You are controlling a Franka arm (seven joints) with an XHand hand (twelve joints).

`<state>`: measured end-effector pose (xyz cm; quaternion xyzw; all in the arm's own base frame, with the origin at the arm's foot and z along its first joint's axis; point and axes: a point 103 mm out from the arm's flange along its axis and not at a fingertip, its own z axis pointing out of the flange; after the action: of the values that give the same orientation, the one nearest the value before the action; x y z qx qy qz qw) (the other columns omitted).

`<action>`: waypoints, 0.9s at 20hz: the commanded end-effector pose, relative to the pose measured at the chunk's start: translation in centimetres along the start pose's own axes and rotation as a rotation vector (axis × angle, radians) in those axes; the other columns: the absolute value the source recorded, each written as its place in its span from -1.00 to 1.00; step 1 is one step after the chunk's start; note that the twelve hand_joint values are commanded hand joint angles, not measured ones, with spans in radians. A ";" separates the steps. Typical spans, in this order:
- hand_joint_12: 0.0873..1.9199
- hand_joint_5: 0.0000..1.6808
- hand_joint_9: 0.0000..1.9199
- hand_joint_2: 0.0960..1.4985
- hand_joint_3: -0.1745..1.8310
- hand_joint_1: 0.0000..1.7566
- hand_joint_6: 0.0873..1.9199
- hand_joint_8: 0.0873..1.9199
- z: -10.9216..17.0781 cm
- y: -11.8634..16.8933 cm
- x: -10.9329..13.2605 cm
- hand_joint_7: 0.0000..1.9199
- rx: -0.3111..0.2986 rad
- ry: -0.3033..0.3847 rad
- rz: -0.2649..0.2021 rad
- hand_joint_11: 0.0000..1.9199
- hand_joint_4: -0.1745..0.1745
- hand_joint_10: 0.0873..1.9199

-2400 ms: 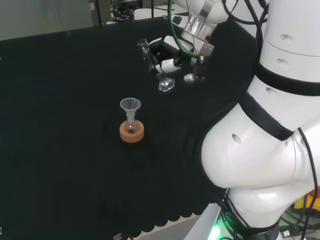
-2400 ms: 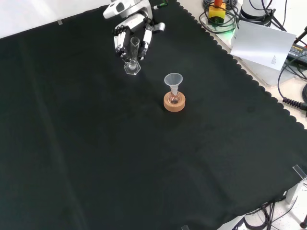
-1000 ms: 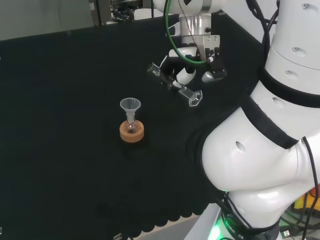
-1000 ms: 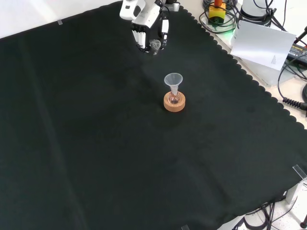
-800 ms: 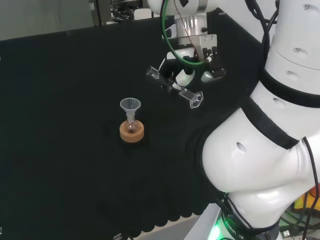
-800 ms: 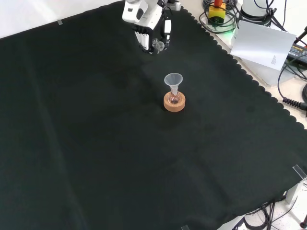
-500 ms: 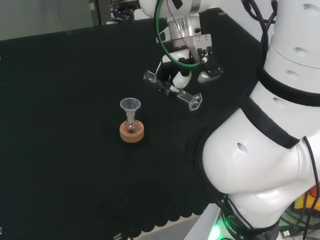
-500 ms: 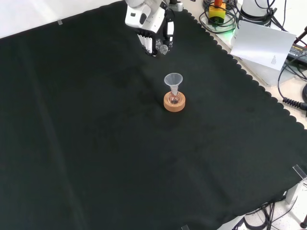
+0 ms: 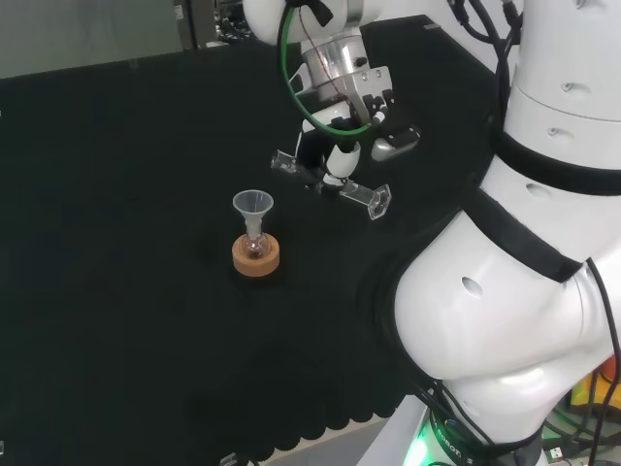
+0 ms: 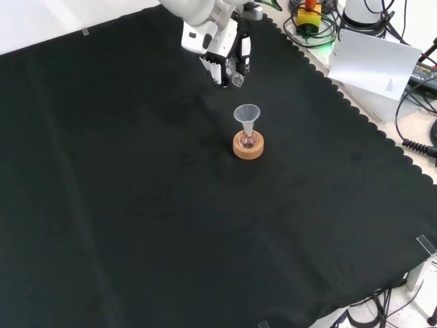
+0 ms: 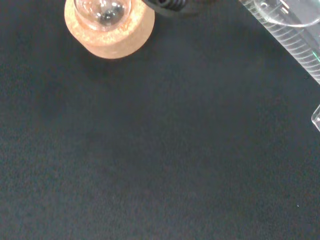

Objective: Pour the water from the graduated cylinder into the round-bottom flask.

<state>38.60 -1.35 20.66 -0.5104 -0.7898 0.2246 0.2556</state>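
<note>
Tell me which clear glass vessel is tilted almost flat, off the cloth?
The clear graduated cylinder, held in the black and white hand above the black cloth. The small round-bottom flask stands upright in its cork ring under a clear funnel.

White arm reaching out over the bench, hand [image 9: 342, 155] held aloft, fingers [image 10: 217, 70] curled round the graduated cylinder [image 9: 330, 184]

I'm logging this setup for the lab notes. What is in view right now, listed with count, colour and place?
Graduated cylinder: one, clear, tilted nearly flat in the hand, above the cloth.
Funnel: one, clear, in the flask's neck.
Round-bottom flask: one, clear, on the stand.
Cork ring stand: one, tan, mid-cloth.
Black cloth: one, covering the bench.
White sheet: one, beyond the cloth's edge, front view's upper right.
Hand: one, black and white, curled round the cylinder.
Arm links: white, head view's right.
</note>
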 end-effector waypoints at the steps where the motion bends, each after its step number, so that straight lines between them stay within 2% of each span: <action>1: -0.20 0.23 0.50 0.41 -0.83 0.45 -0.10 -0.12 0.1 0.4 1.0 0.11 0.070 -0.051 0.008 0.25 -1.00 -1.00; 11: -0.21 0.23 0.51 0.41 -0.83 0.45 -0.10 -0.12 -0.1 1.2 2.0 0.11 0.165 -0.121 0.037 0.26 -1.00 -1.00; 18: -0.21 0.23 0.51 0.41 -0.83 0.45 -0.10 -0.12 -0.3 1.8 2.6 0.12 0.230 -0.137 0.061 0.26 -1.00 -1.00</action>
<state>39.02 1.19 20.30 -0.4879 -0.7676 0.3321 0.2498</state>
